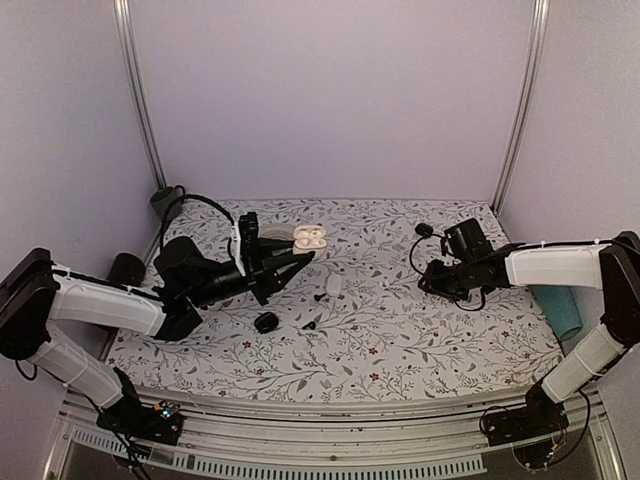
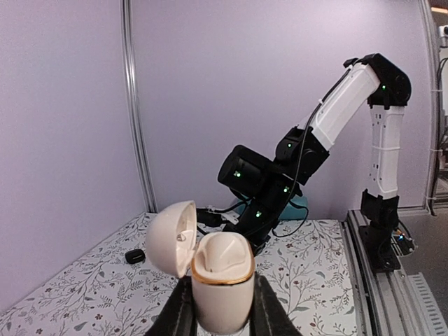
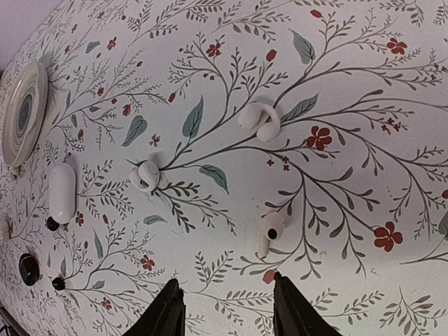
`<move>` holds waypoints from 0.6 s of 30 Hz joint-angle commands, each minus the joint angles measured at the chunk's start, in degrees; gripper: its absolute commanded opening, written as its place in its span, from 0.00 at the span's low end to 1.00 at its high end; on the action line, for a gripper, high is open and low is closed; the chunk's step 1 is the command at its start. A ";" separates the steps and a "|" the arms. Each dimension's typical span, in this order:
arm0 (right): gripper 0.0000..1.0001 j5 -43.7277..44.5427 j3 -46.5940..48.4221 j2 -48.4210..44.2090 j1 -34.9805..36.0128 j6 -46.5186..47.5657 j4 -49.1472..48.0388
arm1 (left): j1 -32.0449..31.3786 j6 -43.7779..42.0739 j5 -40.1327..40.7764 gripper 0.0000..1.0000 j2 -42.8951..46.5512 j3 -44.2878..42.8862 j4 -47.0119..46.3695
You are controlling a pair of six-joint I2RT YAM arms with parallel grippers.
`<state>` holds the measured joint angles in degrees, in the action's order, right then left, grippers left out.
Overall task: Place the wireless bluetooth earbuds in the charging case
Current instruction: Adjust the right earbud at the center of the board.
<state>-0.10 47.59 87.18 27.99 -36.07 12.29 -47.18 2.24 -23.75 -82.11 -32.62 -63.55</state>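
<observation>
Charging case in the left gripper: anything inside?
Lid is open; charging case shows only its bare white insert, nothing visibly seated. Well bottoms are hidden by the rim; left gripper covers its base.

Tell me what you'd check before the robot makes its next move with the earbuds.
1. Case gripped by left fingers: ok.
2. Lid open: ok.
3. Case seats free: cannot tell.
4. Right fingers open and empty: ok.
5. Earbud lying free on the cloth, just ahead of the right fingers: ok.
6. Earbud held: not ok, none picked up yet.
</observation>
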 commanded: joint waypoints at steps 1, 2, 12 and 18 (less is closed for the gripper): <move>0.44 0.29 0.95 1.93 -0.38 -1.78 -2.67 | 0.83 -1.10 1.08 0.00 2.06 1.07 1.42; 0.44 -0.29 0.95 2.29 -0.39 -1.85 -3.17 | 0.81 -1.17 1.12 0.00 2.24 1.18 1.52; 0.40 -5.04 -0.74 4.21 1.32 -4.14 -7.65 | 0.83 -1.01 1.68 0.00 2.33 1.37 1.67; 0.39 -5.78 -0.33 7.51 1.63 -4.86 -9.85 | 0.82 -0.96 1.41 0.00 2.26 0.97 1.92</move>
<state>-4.69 47.55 92.33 29.26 -39.86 5.39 -47.05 1.72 -22.46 -80.55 -31.75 -61.69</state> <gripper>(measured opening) 0.393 0.231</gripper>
